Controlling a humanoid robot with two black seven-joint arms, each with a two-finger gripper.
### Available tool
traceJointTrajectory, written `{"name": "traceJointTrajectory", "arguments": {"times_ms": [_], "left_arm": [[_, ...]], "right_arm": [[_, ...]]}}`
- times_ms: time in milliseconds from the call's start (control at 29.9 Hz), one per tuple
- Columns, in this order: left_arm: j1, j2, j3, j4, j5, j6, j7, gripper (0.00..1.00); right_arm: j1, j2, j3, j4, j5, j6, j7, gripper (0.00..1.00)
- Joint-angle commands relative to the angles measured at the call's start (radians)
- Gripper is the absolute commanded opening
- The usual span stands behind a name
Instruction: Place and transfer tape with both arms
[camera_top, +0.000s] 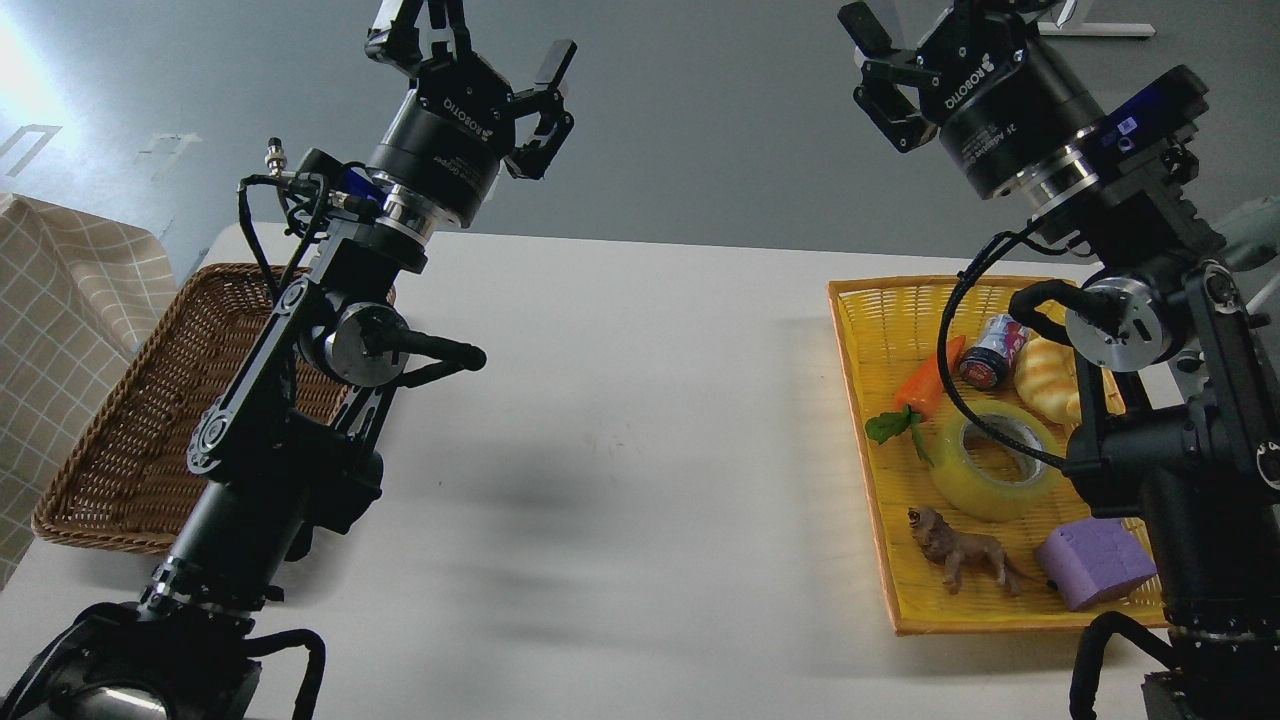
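The tape (968, 483), a wide translucent yellow roll with a pale core, lies flat in the yellow tray (872, 330) on the right side of the white table. A black cable of my right arm crosses in front of it. My right gripper (915, 25) is raised high above the tray's far end. It looks open, with one finger partly cut off by the top edge and nothing held. My left gripper (480, 45) is also raised, above the table's far left. Its fingers are spread open and empty. Both grippers are well away from the tape.
The tray also holds a toy carrot (925, 385), a small can (993, 350), a croissant toy (1048, 382), a lion figurine (962, 555) and a purple block (1095, 562). A brown wicker basket (120, 440) sits at the left, behind my left arm. Checked cloth (50, 330) hangs at the far left.
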Motion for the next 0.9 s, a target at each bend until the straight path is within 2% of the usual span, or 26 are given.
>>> {"name": "traceJointTrajectory", "arguments": {"times_ms": [0,134,870], "left_arm": [[0.003,-0.006,0.0,0.0,-0.002,0.01,0.007,0.99],[0.006,-0.008,0.003,0.0,-0.003,0.04,-0.004,0.99],[0.024,-0.008,0.005,-0.004,-0.006,0.034,0.007,0.99]], "right_arm": [[-0.011,0.0,0.002,0.005,0.0,0.0,0.002,1.0],[-0.02,0.0,0.002,0.01,0.0,0.0,0.002,1.0],[-0.031,0.0,-0.004,0.014,0.0,0.0,-0.002,1.0]]}}
